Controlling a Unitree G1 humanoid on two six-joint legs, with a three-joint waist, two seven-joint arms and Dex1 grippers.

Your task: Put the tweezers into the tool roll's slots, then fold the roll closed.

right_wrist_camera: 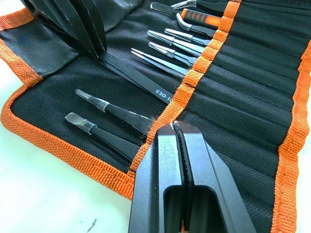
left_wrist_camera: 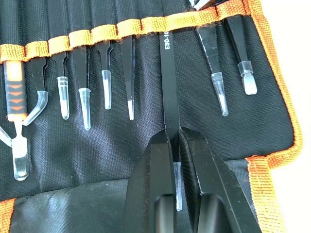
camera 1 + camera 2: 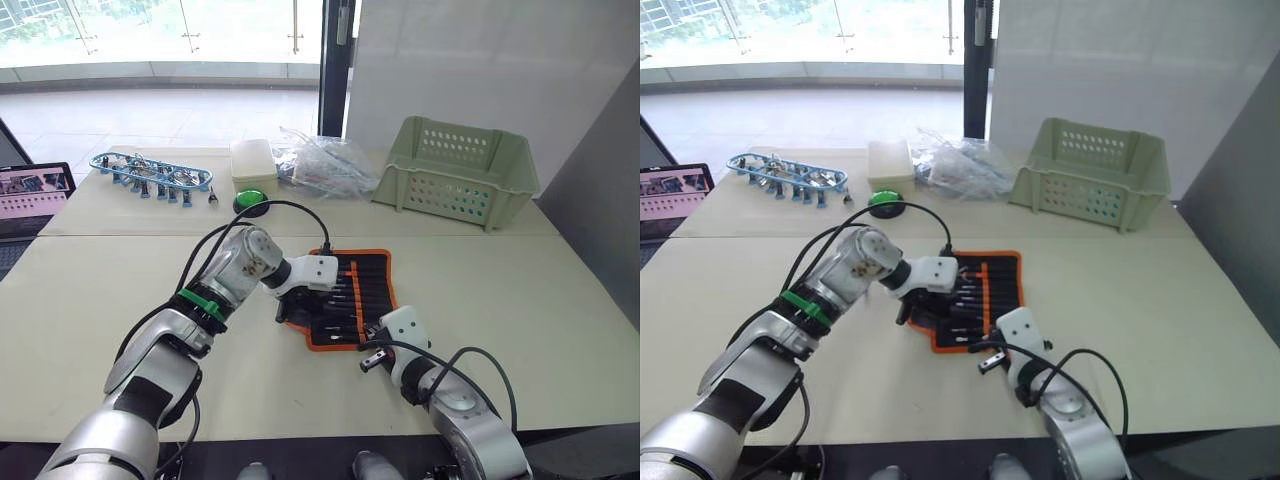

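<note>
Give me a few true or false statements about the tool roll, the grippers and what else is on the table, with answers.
1. The tool roll lies open on the table. True.
2. The left gripper is shut on a black tweezer. True.
3. The green basket holds the tweezers. False: those in view are in the roll.
4. The right gripper is wide open. False: it is shut at the roll's orange band.
5. The blue-framed rack sits on the roll. False: it lies apart from it.

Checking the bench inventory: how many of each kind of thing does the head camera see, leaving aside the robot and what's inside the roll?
Tool roll: 1
Pale green basket: 1
Blue-framed tool rack: 1
Cream box: 1
Green round button: 1
Pile of clear bags: 1
Laptop: 1
Total: 7
</note>
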